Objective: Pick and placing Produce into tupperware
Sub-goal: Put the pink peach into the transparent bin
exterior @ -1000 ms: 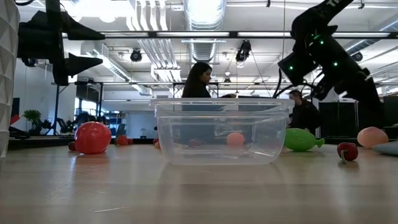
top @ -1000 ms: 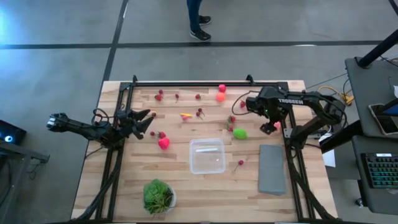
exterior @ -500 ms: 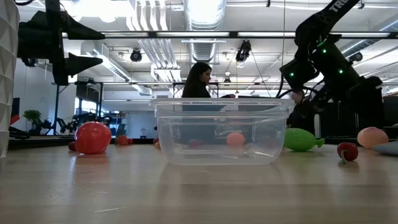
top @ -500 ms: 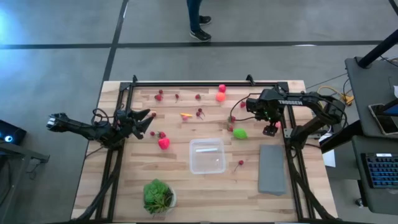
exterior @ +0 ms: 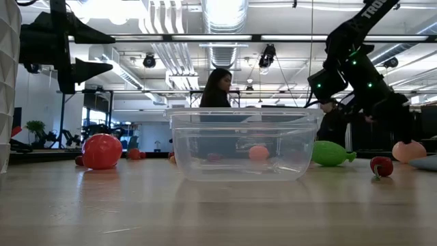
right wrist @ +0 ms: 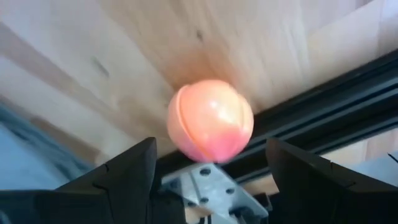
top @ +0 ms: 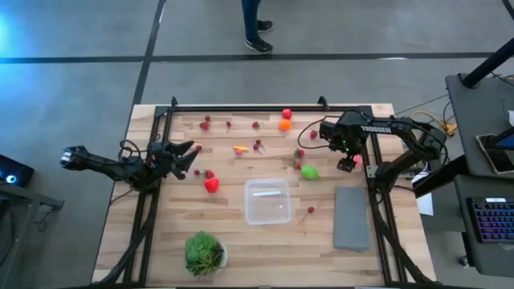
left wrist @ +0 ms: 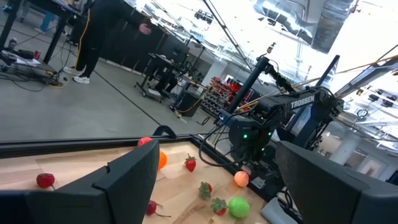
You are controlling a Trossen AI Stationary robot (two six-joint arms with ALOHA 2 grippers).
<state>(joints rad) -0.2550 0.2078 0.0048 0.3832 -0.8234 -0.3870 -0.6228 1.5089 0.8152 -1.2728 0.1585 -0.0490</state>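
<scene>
The right gripper hangs with its 2 fingers spread wide, pointing down over a peach-pink fruit that lies on the wood just beside the black frame rail; nothing is held. Its arm reaches in from the table's right edge, bent at the elbow. The left gripper waits released near the left side. The tupperware sits mid-table, clear and uncovered, with berries scattered beyond it.
</scene>
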